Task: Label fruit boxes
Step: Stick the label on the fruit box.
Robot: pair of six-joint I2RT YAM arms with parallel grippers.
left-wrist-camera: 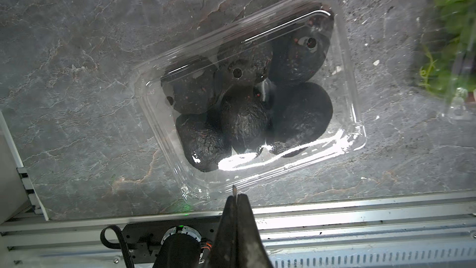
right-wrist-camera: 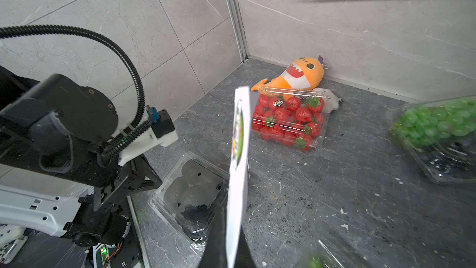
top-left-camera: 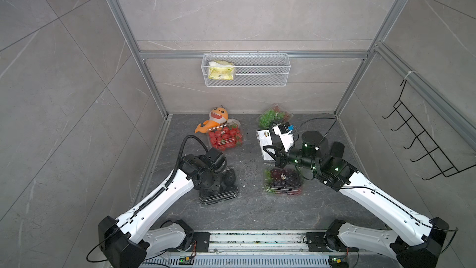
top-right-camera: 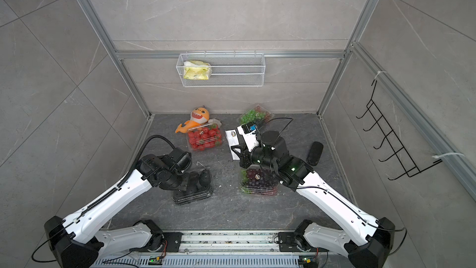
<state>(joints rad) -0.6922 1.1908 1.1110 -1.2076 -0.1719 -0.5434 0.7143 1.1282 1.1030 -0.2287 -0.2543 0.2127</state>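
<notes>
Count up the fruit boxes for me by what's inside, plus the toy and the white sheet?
Box of strawberries: 1
Box of green grapes: 1
Box of purple grapes: 1
Box of dark fruit: 1
Plush toy: 1
White sheet: 1
Total: 6

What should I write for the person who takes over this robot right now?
Left gripper: shut, above the avocado box.
Right gripper: shut on the sticker sheet, held off the floor.
Done: strawberry box and purple grape box each show a round sticker on the lid.
To do: avocado box shows no sticker. Green grape box at the back: cannot tell.
</notes>
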